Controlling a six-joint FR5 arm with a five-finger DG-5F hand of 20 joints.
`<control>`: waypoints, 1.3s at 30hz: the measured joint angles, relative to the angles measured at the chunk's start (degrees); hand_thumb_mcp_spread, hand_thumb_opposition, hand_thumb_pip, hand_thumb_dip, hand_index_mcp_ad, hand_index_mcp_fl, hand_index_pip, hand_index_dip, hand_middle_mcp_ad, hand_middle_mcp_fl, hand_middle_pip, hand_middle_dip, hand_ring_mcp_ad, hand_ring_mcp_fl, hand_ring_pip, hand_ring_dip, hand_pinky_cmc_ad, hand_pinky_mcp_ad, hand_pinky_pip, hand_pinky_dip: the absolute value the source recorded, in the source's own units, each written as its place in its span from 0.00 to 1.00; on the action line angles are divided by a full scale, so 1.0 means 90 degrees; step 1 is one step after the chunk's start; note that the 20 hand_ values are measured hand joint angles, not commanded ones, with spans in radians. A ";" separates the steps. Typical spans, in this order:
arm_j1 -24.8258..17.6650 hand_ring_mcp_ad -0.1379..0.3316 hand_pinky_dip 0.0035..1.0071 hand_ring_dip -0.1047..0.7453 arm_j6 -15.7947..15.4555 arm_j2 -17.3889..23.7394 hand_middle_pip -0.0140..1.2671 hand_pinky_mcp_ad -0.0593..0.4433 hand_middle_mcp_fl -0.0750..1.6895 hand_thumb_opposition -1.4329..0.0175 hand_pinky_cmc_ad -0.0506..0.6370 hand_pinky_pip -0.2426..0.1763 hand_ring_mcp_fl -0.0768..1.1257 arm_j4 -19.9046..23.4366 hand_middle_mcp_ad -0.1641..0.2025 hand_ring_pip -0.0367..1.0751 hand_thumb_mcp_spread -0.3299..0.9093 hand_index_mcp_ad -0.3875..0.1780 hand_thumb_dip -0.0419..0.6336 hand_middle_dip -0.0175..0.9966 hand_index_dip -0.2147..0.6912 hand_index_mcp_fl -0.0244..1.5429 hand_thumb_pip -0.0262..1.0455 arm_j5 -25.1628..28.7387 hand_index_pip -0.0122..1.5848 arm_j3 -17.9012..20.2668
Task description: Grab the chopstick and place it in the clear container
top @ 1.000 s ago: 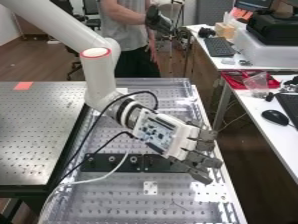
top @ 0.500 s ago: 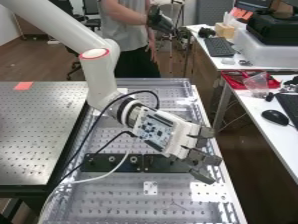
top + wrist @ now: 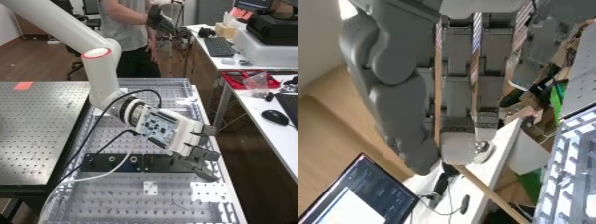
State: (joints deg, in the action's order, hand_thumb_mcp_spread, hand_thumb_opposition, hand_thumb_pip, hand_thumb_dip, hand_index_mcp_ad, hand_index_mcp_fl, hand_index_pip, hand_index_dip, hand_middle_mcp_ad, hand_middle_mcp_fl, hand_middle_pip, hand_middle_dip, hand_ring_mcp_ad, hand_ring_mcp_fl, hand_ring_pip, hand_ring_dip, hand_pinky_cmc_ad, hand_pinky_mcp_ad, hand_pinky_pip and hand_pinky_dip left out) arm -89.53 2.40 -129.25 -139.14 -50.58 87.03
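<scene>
Above the right part of the perforated bench, the hand (image 3: 195, 150) is held slanting down to the right in the high view. The hand (image 3: 457, 146) has its fingertips bent over beside the thumb in the wrist view. From under one fingertip, a thin wooden chopstick (image 3: 491, 194) juts out slantwise, pinched at its near end, where the fingertip and thumb cover it. I cannot tell which thing in the high view, if any, is the clear container.
Black and white cables lie across the perforated bench (image 3: 113, 197) near a black strip (image 3: 106, 162). Beside it, the white desk (image 3: 229, 60) bears a keyboard (image 3: 219, 46), a red tray (image 3: 233, 80) and a pale bin (image 3: 263, 50). A monitor (image 3: 358, 192) stands below the hand's level.
In the high view, the arm and hand have shifted slightly to the right, with the wrist turned a little. The fingers keep nearly the same bend.
</scene>
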 joint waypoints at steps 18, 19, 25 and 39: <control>0.0070 0.40 0.31 0.71 -0.0192 0.0060 0.37 0.70 0.54 0.26 0.65 0.77 0.55 -0.0321 0.47 0.11 0.72 0.44 0.44 0.66 0.27 0.57 0.52 -0.0243 0.69 -0.0044; 0.0072 0.40 0.33 0.71 -0.0210 0.0071 0.37 0.70 0.54 0.26 0.65 0.78 0.55 -0.0295 0.47 0.11 0.72 0.44 0.44 0.64 0.27 0.57 0.52 -0.0243 0.69 -0.0031; 0.0093 0.41 0.33 0.71 0.0051 0.0136 0.40 0.71 0.54 0.25 0.62 0.76 0.55 -0.0112 0.47 0.11 0.72 0.44 0.44 0.64 0.27 0.57 0.52 -0.0185 0.69 0.0109; 0.0149 0.41 0.34 0.71 0.1413 0.0068 0.41 0.71 0.54 0.36 0.57 0.77 0.56 0.0008 0.47 0.11 0.69 0.39 0.44 0.63 0.28 0.49 0.64 -0.0201 0.57 0.0330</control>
State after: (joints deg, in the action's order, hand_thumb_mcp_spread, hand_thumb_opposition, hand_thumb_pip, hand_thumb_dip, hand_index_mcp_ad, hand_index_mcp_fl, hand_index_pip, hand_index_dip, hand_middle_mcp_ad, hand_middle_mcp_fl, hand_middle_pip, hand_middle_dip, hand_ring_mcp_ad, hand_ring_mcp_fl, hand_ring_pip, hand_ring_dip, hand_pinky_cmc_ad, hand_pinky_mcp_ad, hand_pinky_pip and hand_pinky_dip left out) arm -88.20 15.12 -128.64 -139.06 -52.39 90.00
